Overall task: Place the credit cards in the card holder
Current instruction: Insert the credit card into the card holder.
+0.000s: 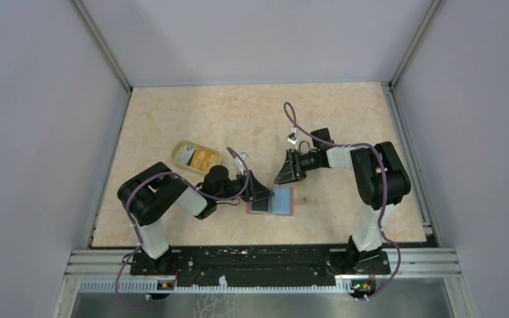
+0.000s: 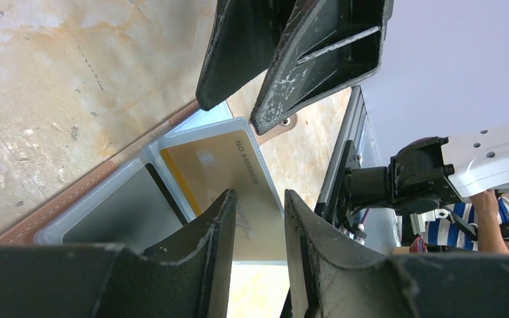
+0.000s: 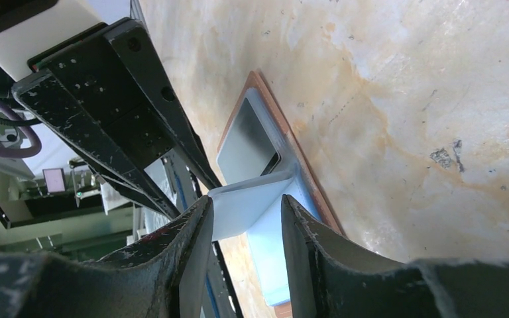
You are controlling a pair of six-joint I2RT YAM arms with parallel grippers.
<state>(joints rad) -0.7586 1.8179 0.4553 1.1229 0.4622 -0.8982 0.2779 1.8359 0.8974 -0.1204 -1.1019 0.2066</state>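
Tabletop [image 1: 238,112] overhead hides what my wrist views show: right gripper [image 3: 245,199] open by card holder [image 3: 248,129] flap, left gripper [image 2: 258,195] over gold card [image 2: 219,165], hold unclear.

Glossy card [image 2: 225,165], seemingly leather card holder [image 1: 283,201]

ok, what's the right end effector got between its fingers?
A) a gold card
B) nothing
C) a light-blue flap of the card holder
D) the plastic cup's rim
B: in the right wrist view a raised light-blue flap of the open card holder is beyond the open fingers of the right end effector.
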